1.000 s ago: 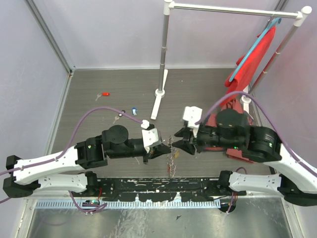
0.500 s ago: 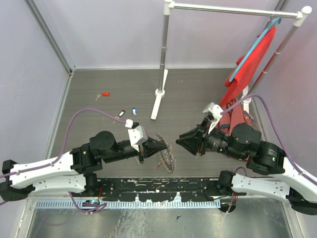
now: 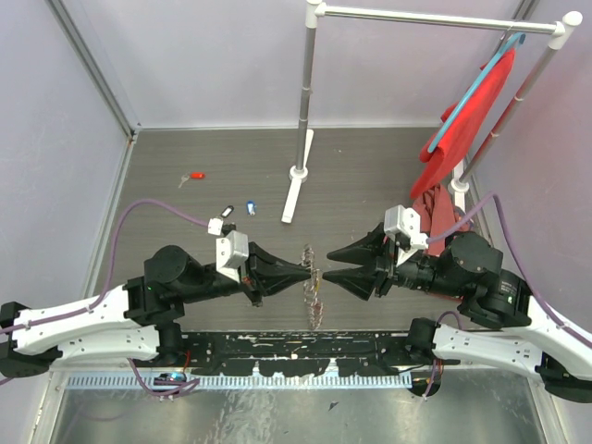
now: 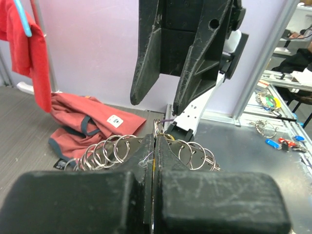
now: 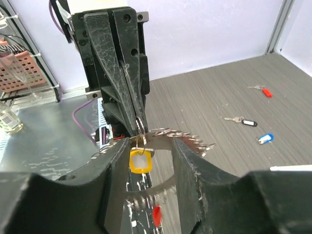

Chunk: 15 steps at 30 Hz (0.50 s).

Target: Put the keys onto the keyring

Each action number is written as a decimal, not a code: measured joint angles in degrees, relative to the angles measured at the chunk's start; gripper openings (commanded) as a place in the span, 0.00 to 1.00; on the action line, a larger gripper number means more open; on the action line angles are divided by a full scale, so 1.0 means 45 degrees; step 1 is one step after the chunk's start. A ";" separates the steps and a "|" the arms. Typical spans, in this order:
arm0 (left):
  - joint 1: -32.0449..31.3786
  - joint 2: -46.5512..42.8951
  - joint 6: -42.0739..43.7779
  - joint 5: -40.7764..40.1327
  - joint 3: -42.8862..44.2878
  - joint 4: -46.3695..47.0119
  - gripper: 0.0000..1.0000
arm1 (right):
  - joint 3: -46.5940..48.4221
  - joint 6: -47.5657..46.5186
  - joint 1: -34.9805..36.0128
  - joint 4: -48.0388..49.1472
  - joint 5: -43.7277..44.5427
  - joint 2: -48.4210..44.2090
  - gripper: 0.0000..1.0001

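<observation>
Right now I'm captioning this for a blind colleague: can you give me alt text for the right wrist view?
The left tool, shut, pinches the keyring, and a yellow key hangs just below, just past the tips of the open right tool. A red key, a black key and a blue key lie on the floor at right.

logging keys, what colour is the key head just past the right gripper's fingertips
Yellow key head, clearest in the right wrist view.

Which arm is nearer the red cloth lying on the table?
Right. The right arm sits directly beside the cloth, overlapping its edge in the top view. The left arm is on the other side of the keyring, well away from it.
</observation>
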 measured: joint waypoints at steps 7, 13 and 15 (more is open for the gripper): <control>0.0000 -0.0024 -0.0364 0.0432 -0.0136 0.0787 0.00 | -0.0248 -0.0340 -0.0005 0.1243 -0.0500 -0.0005 0.42; 0.0000 -0.0024 -0.0437 0.0539 -0.0136 0.1297 0.00 | -0.0248 -0.0418 -0.0005 0.1846 -0.1078 0.0325 0.39; 0.0000 -0.0029 -0.0461 0.0549 -0.0146 0.1433 0.00 | -0.0248 -0.0418 0.0000 0.1880 -0.1263 0.0423 0.37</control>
